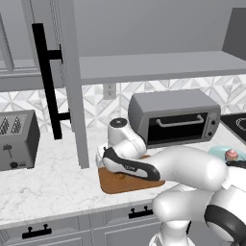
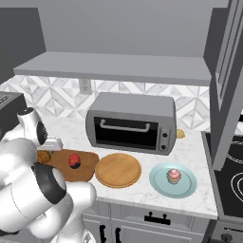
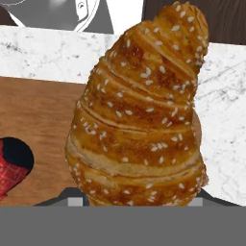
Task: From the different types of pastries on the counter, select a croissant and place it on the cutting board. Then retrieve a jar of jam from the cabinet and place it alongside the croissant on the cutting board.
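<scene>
The golden-brown croissant (image 3: 139, 110) fills the hand view, its wide end sitting between my fingertips. My gripper (image 2: 47, 151) is low over the left end of the brown cutting board (image 2: 88, 172) and shut on the croissant (image 2: 43, 156), which is still held above the board. The small red jar of jam (image 2: 74, 160) stands on the board just right of the croissant, and its edge shows as the jar (image 3: 12, 168) at the left of the hand view. In the left base view my arm covers much of the board (image 1: 113, 185). The grey cabinet door (image 1: 72, 81) with its black bar handle (image 1: 48, 79) stands open.
A round wooden plate (image 2: 118, 170) lies right of the board, then a teal plate (image 2: 156, 182) with a pink cupcake (image 2: 173, 176). A grey toaster oven (image 2: 130, 123) stands behind them and a toaster (image 1: 18, 139) at the far left. A stovetop (image 2: 232, 182) is at the right.
</scene>
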Robot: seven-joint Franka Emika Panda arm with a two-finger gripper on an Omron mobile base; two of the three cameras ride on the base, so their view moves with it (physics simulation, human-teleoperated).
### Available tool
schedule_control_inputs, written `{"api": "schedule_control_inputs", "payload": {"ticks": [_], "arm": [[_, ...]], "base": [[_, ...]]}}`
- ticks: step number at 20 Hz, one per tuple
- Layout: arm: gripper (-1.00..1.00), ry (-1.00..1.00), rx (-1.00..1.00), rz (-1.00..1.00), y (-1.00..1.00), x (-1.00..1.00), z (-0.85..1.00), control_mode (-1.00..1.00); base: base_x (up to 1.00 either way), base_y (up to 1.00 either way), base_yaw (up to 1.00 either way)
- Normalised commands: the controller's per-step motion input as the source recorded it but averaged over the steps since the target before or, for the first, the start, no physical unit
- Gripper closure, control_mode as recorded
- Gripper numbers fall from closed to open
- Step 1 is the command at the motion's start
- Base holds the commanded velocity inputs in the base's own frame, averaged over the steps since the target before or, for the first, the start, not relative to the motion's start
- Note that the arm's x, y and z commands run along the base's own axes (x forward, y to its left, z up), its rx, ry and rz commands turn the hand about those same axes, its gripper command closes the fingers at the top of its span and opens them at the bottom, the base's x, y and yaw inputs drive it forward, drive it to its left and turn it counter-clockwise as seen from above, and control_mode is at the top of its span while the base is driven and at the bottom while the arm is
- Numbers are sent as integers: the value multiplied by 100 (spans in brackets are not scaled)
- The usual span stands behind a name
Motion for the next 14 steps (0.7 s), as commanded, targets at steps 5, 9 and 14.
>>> {"api": "schedule_control_inputs", "payload": {"ticks": [5,9,14], "arm": [[100,-3,0,3,-1,4,-27,-100],[100,-1,0,2,-2,26,-23,-100],[100,0,0,2,-3,20,-30,-100]], "base": [[0,0,0],[0,0,0],[0,0,0]]}}
